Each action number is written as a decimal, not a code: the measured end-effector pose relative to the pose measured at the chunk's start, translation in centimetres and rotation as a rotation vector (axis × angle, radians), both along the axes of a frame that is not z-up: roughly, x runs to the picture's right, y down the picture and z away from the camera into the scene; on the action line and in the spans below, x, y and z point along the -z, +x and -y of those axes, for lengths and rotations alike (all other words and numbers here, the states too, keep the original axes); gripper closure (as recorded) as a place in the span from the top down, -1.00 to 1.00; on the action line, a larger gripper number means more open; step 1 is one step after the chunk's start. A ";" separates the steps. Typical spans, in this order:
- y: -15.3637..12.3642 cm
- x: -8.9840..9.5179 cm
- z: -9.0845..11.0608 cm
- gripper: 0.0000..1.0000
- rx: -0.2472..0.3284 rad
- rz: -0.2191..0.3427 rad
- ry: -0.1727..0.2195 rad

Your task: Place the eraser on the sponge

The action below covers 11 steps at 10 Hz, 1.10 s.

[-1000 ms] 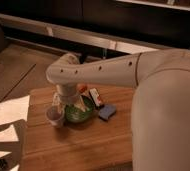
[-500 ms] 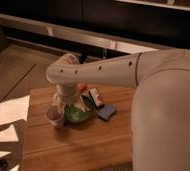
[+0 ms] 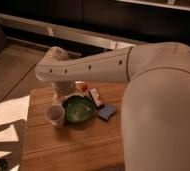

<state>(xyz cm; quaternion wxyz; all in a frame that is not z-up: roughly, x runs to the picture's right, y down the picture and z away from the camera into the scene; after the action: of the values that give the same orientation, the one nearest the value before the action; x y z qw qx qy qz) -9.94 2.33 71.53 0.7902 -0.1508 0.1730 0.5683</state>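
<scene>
The eraser (image 3: 94,96), a small dark block with a white face, lies on the wooden table (image 3: 73,145) just right of the green bowl. The sponge (image 3: 107,112), a flat blue-purple pad, lies beside it, slightly nearer and to the right, not touching it as far as I can see. My arm reaches in from the right, bends at the far left and points down. The gripper (image 3: 64,92) hangs at the table's back left, above the cup and left of the bowl, about a bowl's width from the eraser.
A green bowl (image 3: 79,109) sits mid-table with a small pale cup (image 3: 55,115) to its left. An orange-red item (image 3: 82,87) lies behind the bowl. My large white arm covers the table's right side. Patches of sunlight lie on the floor at left.
</scene>
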 end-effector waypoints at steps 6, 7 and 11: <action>6.1 -2.0 3.9 0.30 -0.043 -0.036 0.063; 6.2 -2.0 3.9 0.30 -0.043 -0.038 0.062; 8.9 -3.8 3.7 0.30 -0.045 -0.118 0.069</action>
<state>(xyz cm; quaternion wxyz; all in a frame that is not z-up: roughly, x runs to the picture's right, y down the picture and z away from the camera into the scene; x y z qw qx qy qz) -1.00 -1.32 75.36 0.7704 -0.0935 0.1959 0.5994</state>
